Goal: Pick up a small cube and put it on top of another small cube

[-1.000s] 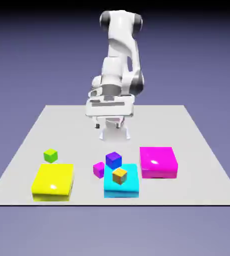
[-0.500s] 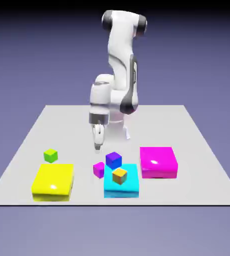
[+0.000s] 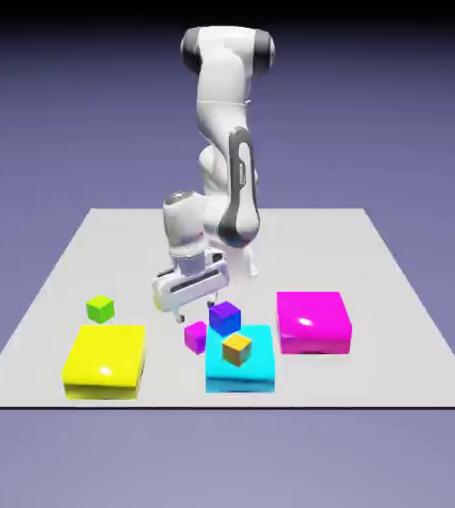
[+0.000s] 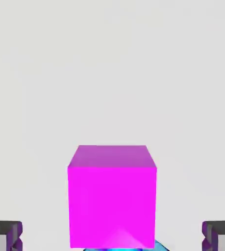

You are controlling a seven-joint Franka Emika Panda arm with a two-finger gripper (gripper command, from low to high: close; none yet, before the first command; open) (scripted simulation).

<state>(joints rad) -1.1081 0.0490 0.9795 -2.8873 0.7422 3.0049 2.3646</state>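
The small magenta cube [image 3: 195, 336] rests on the table just left of the cyan block. My gripper [image 3: 192, 316] hangs open right above it, fingers pointing down. In the hand view the magenta cube [image 4: 112, 196] fills the lower middle. The grey fingertips [image 4: 4, 235] stand wide apart at the bottom corners, clear of its sides, so my gripper [image 4: 112, 238] holds nothing. The tiny lime-green cube [image 3: 99, 309] sits alone at the exterior view's left, just behind the yellow block.
A flat yellow block [image 3: 104, 361] lies front left, a flat cyan block [image 3: 251, 372] carrying an orange-and-teal cube [image 3: 236, 348] in the front middle, and a flat magenta block [image 3: 313, 321] to the right. A purple-blue cube [image 3: 224, 317] stands close beside the magenta cube.
The arm has reached forward and down, and the hand has turned. The gripper went from near the base to just above the small magenta cube, staying open.
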